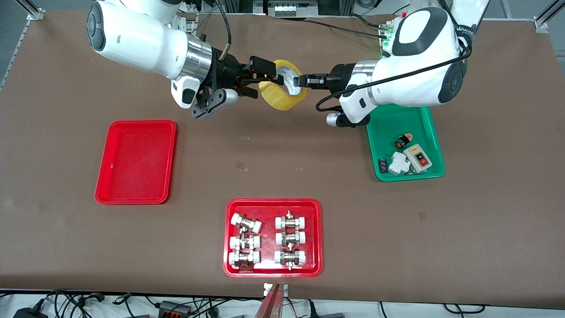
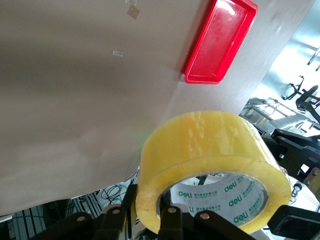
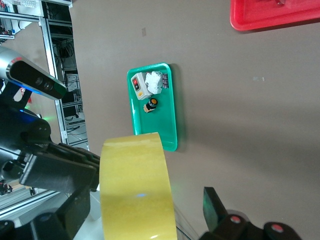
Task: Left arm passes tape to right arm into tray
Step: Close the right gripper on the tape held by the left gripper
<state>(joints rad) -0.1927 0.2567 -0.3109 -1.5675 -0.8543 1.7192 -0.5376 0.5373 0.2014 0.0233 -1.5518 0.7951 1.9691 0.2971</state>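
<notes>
The yellowish tape roll [image 1: 282, 95] hangs in the air between the two grippers, over the table's middle near the robots' side. My left gripper [image 1: 301, 81] is shut on it: in the left wrist view [image 2: 145, 205] one finger is outside the roll's wall [image 2: 210, 145] and one inside. My right gripper [image 1: 268, 77] is open, its fingers astride the roll; the right wrist view [image 3: 145, 210] shows the tape [image 3: 135, 190] between them, with a gap to one finger [image 3: 215, 207]. The plain red tray [image 1: 136, 162] lies empty toward the right arm's end and shows in the left wrist view [image 2: 220, 42].
A green tray [image 1: 426, 121] with a black-and-orange button, a switch box and small white parts lies under the left arm; it also shows in the right wrist view [image 3: 172, 125]. A red tray [image 1: 273, 205] of white-capped metal fittings lies near the front camera.
</notes>
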